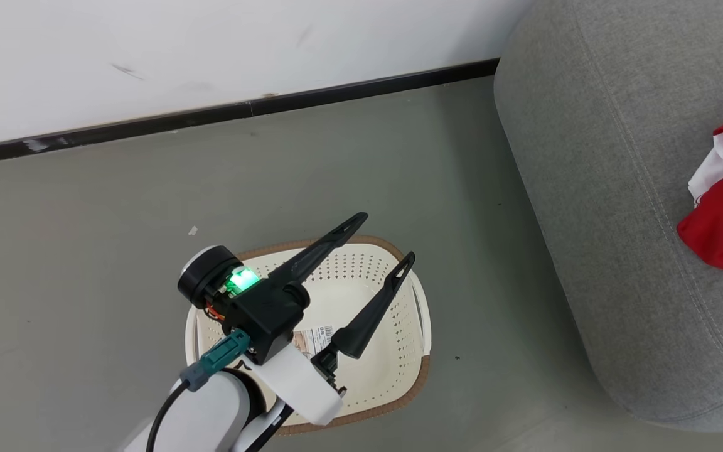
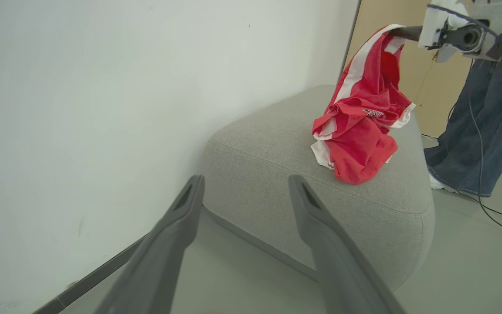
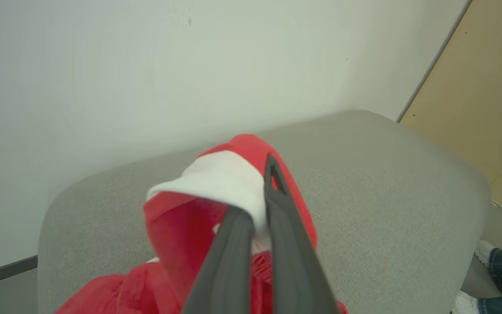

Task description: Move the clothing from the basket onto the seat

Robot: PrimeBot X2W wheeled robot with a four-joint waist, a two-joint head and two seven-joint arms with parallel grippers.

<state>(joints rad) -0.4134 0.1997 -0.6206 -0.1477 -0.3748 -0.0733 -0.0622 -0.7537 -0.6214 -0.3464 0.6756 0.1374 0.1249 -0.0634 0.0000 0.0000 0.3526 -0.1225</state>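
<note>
the left pincer [image 1: 386, 236] hovers wide open above the basket [image 1: 399, 295] on the floor [image 1: 85, 251], holding nothing. the right pincer [image 3: 259, 205] is clamped tight on the red and white clothing [image 2: 360, 131], whose lower folds rest bunched on the grey seat [image 2: 268, 144].

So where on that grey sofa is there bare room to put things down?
The sofa is bare between its rounded corner and the red clothing. It is crowded where the right gripper grips that pile. The basket looks empty.
</note>
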